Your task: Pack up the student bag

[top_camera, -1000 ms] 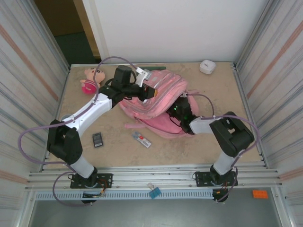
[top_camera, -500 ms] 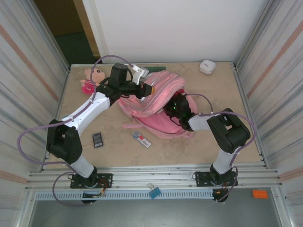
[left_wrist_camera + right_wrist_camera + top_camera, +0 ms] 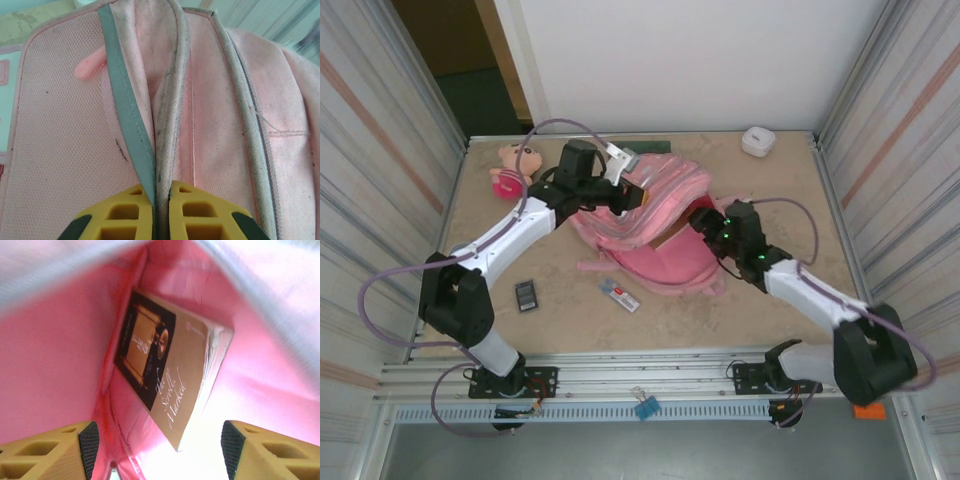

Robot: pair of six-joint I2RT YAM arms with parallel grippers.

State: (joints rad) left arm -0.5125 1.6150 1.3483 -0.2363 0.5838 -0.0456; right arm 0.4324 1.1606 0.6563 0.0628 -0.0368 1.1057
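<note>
Top view: the right end effector [image 3: 708,226] is at the mouth of the student bag [image 3: 655,262], which sits mid-frame on the desk [image 3: 790,180]. Its tips are hard to make out here.

Left wrist: the left end effector [image 3: 160,202] pinches the bag's grey trim strip [image 3: 125,110], with woven pink fabric all around.

Right wrist: jaws spread wide, the lining is blurry, and there's a brown book [image 3: 170,375] inside.

The right tool [image 3: 160,449] looks into the student bag [image 3: 55,350], and the pink lining is on all sides. Its two yellow fingers [image 3: 50,452] stand wide apart at the bottom corners, and nothing is between them. Ahead of them lies a brown book [image 3: 172,365] with a dark picture on its cover, tilted against the lining. A pale trim strip [image 3: 260,295] crosses the top, blurred.
</note>
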